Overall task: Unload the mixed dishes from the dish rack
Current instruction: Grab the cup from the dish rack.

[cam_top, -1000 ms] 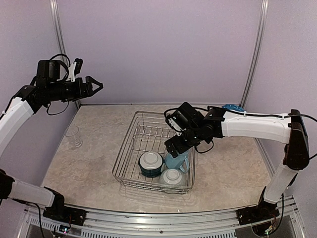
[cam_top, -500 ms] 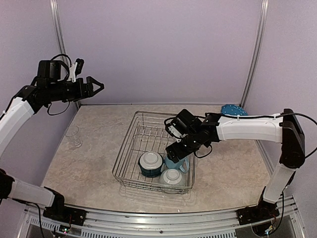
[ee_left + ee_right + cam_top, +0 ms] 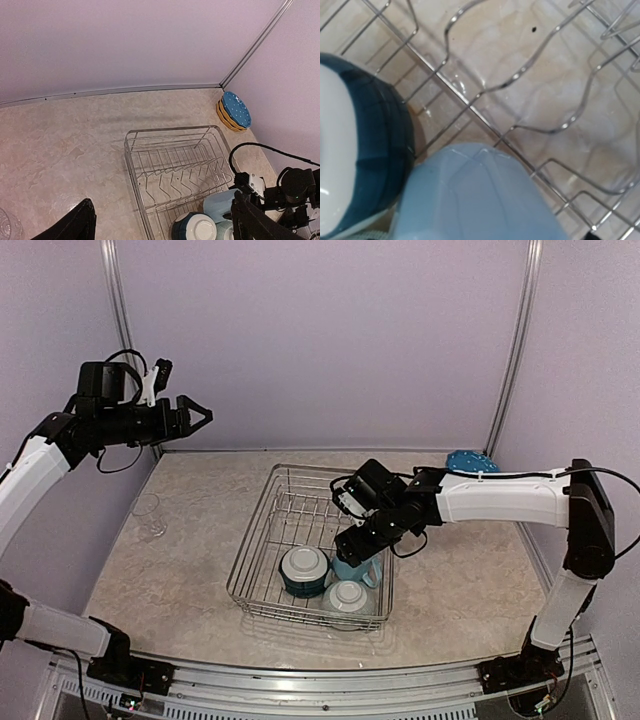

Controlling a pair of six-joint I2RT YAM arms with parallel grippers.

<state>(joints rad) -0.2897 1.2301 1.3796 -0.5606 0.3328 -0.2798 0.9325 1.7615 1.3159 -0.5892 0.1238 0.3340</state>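
Observation:
The silver wire dish rack point(image 3: 300, 468) stands mid-table. At its near end sit a light blue mug point(image 3: 360, 569), a dark teal bowl point(image 3: 303, 570) and a paler bowl point(image 3: 347, 597), both upside down. My right gripper point(image 3: 352, 545) is low in the rack, right at the mug. In the right wrist view the mug point(image 3: 475, 195) fills the bottom beside the teal bowl point(image 3: 365, 160), and my fingers do not show. My left gripper point(image 3: 197, 415) is open and empty, high above the table's left. A clear glass point(image 3: 148, 515) stands on the table at left.
A blue plate point(image 3: 468, 459) lies on yellow-orange plates by the back right corner, also in the left wrist view point(image 3: 235, 111). The rack's far half point(image 3: 170, 170) holds only upright prongs. Walls close the back and sides.
My right gripper has come down and nearer, from above the rack onto the mug. The left arm has hardly moved.

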